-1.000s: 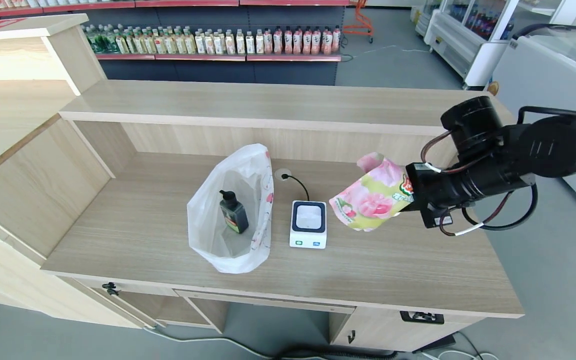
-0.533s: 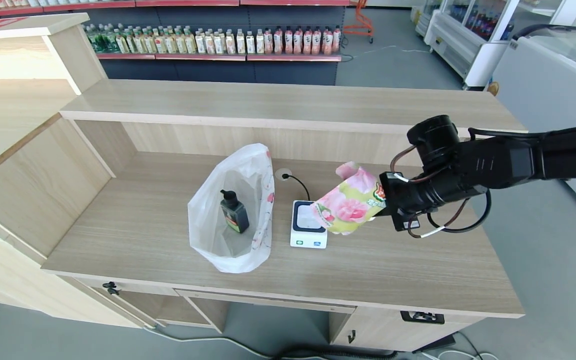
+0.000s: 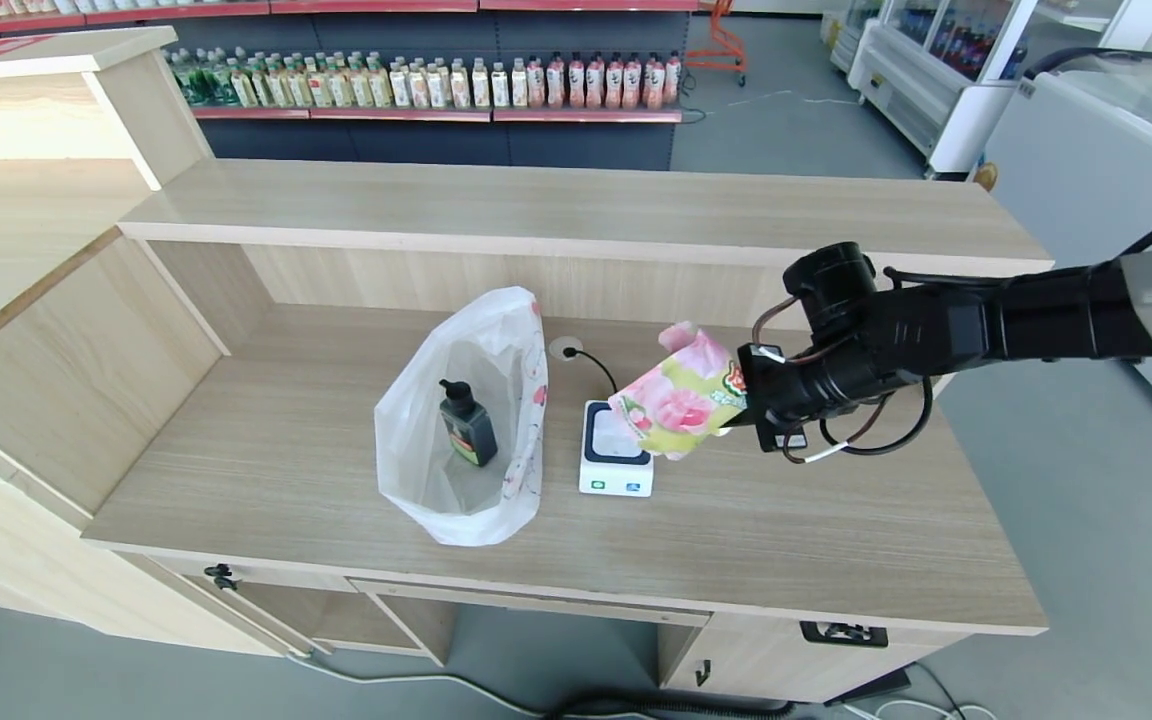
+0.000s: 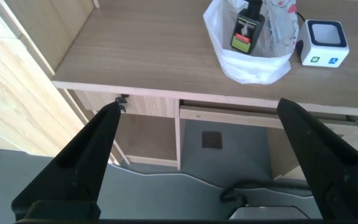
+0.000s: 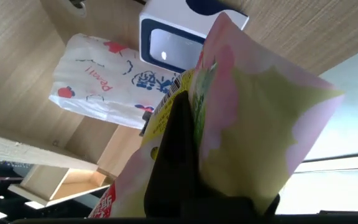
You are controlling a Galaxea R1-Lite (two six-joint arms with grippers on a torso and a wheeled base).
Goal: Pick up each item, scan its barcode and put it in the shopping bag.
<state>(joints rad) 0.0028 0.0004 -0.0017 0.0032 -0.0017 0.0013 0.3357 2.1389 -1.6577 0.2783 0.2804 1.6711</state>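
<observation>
Pouch (image 3: 681, 395) is hanging clamped in my right gripper (image 3: 739, 402) over the scanner (image 3: 616, 465), mid-frame. Barcode (image 5: 169, 99), I'm judging, should be facing its glass.

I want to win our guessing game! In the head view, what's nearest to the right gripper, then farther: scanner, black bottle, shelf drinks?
From the right gripper, holding the pouch:
1. Scanner, just left of it.
2. Black bottle, inside the shopping bag, farther left.
3. Shelf drinks, far behind the counter.

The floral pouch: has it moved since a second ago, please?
Yes: the floral pouch has shifted to the robot's left, now over the scanner.
</observation>
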